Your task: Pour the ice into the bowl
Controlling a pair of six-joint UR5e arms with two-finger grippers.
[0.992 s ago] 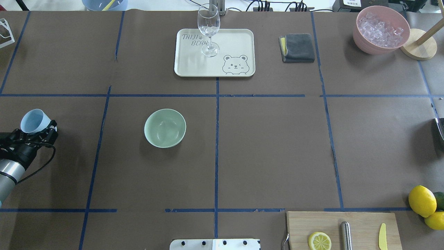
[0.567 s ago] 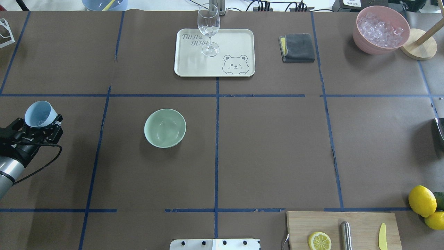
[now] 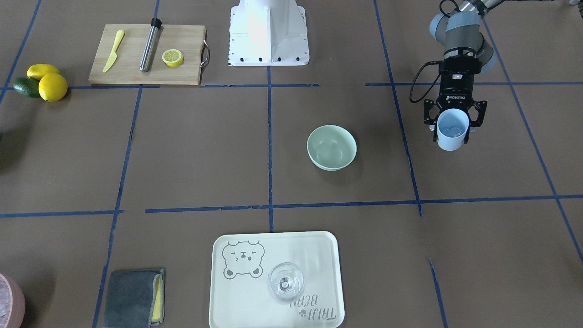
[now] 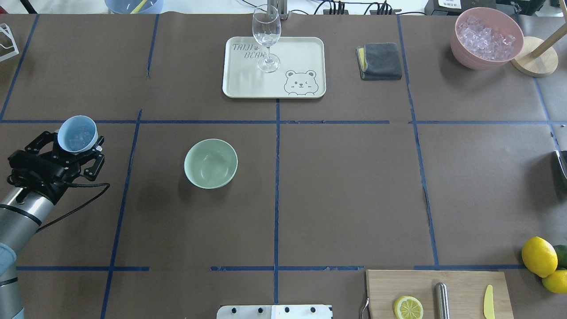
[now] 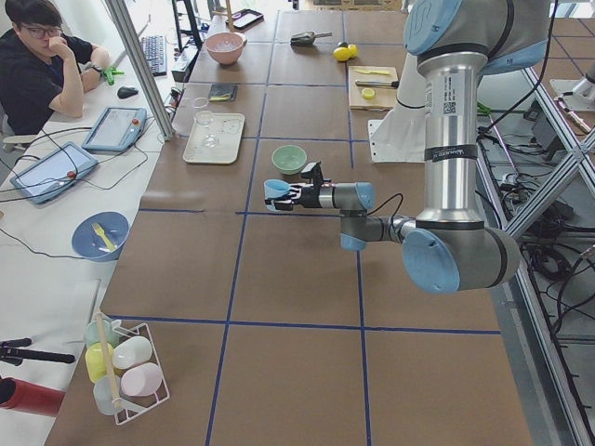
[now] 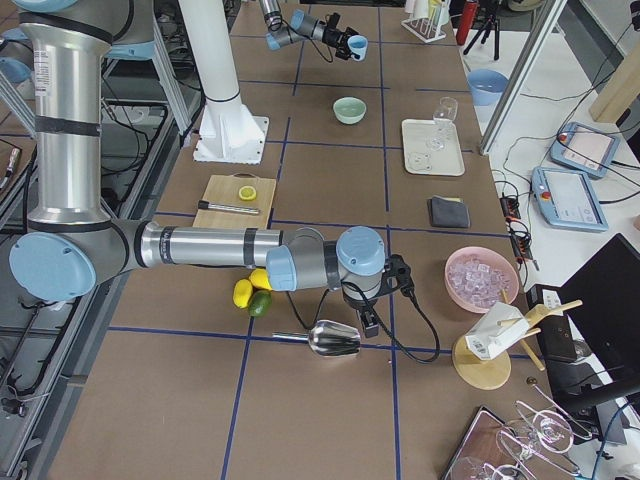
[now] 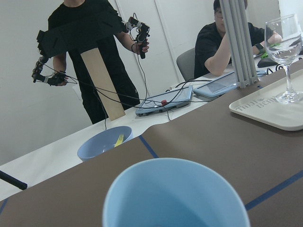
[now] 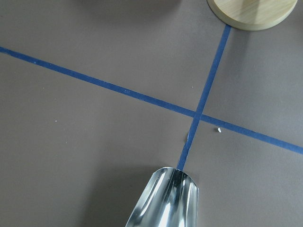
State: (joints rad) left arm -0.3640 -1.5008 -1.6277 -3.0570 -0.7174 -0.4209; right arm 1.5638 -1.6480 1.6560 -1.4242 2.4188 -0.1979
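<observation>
A wine glass (image 4: 266, 33) is stood on the bear-printed tray (image 4: 248, 82); a folded grey cloth (image 4: 381, 60) is laid nearby.

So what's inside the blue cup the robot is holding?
A few little clear ice cubes lie at the bottom of the blue cup, held in the left hand. How many, you cannot tell: the cup's wall hides part of the heap.

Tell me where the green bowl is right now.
Overhead view: the green bowl stands left of the centre tape line, nearer the robot than the tray, with the blue cup in the left gripper further left.
</observation>
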